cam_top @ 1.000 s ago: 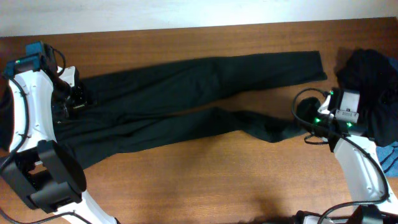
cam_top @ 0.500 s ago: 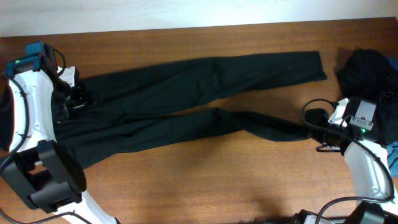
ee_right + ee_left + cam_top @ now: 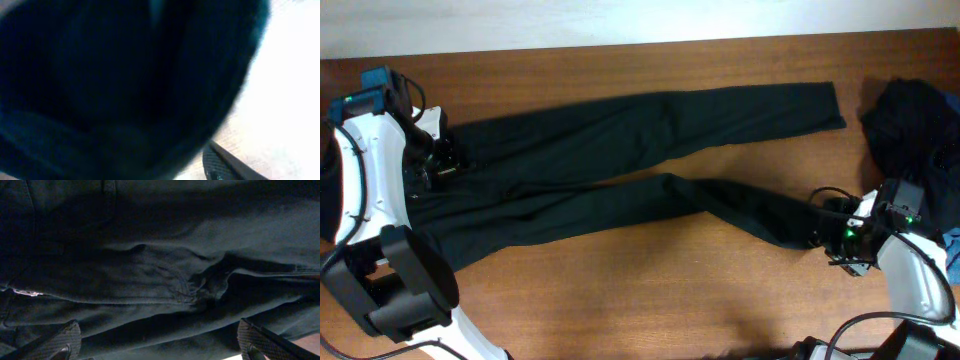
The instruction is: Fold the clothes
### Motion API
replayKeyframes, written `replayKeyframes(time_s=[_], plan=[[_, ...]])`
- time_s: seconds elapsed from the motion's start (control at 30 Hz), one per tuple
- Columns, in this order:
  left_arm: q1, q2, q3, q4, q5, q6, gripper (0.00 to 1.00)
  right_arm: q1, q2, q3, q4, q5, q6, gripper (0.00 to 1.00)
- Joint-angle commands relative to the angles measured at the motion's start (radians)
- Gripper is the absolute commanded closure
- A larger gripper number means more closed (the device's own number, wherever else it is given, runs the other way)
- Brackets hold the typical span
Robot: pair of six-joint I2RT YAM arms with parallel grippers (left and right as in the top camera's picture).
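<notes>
Black trousers (image 3: pixel 620 140) lie spread flat along the tabletop (image 3: pixel 620 290), waist to the left, both legs running right.

The right wrist view is a dark blur of fabric, with only one finger (image 3: pixel 225 162) showing, so I cannot tell whether the right end effector (image 3: pixel 828 232) is gripping or has released. It sits at the cuff of the nearer leg. The left end effector (image 3: pixel 438 160) hovers over the waist area, its fingertips (image 3: pixel 62 339) spread wide and holding nothing. A black heap (image 3: pixel 910 120) and a blue piece (image 3: pixel 950 250) are cut off by the right edge.
</notes>
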Motion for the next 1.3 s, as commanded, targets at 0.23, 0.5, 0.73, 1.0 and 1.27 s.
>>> replayKeyframes(time_s=[0.23, 0.5, 0.73, 1.0, 1.27], plan=[[0.0, -0.026, 0.004, 0.0, 0.0, 0.019, 0.01, -0.009, -0.114, 0.127, -0.182, 0.349, 0.198, 0.39], [0.0, -0.026, 0.004, -0.001, 0.0, 0.019, 0.01, -0.008, -0.158, 0.254, -0.169, 0.275, 0.137, 0.23], [0.0, -0.026, 0.004, -0.001, 0.0, 0.019, 0.01, -0.008, -0.106, 0.34, -0.082, 0.236, 0.052, 0.23], [0.0, -0.026, 0.004, -0.001, 0.0, 0.019, 0.01, -0.009, 0.146, 0.342, -0.076, 0.209, -0.006, 0.24], [0.0, -0.026, 0.004, -0.001, 0.0, 0.019, 0.01, -0.009, 0.33, 0.356, -0.022, 0.16, 0.001, 0.24]])
